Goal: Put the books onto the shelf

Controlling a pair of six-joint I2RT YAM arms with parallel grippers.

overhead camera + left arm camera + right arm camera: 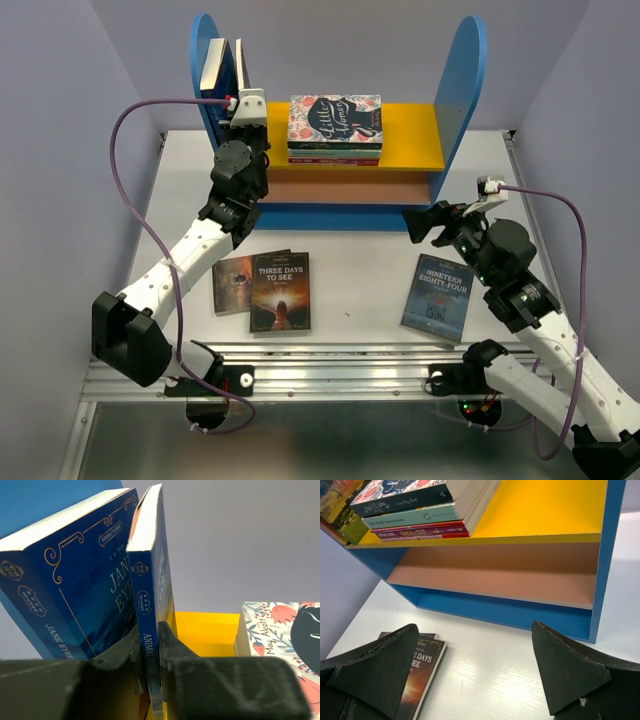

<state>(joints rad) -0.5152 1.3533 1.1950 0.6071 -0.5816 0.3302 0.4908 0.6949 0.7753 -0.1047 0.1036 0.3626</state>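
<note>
- At the far left of the shelf (462, 90), on the yellow upper board (410, 135), Jane Eyre (85, 580) leaned against the blue side panel.
- Just beside it, the left end effector (152, 640) was clamped on the lower spine of Animal Farm (146, 580), holding it nearly upright. Whether the book's foot rested on the board could not be told.
- One finger sat between the two books. Pulling back could drag Animal Farm forward or nudge Jane Eyre off its lean. Released too early, the thin book would likely tip right and fall flat.
- The Little Women stack (335, 125) lay mid-board, apart from both, in the path of such a fall.
- On the bench (350, 270), a partly covered book (232, 285), title unreadable, lay under the edge of Three Days to See (281, 290). Lifting one could shift the other, and flat thin covers give fingers little to catch.
- Nineteen Eighty-Four (439, 297) lay flat further right, well apart.
- The right end effector (430, 222) hung with jaws wide apart and empty, near the shelf's lower right corner. A careless swing could knock the panel and topple the standing books.
</note>
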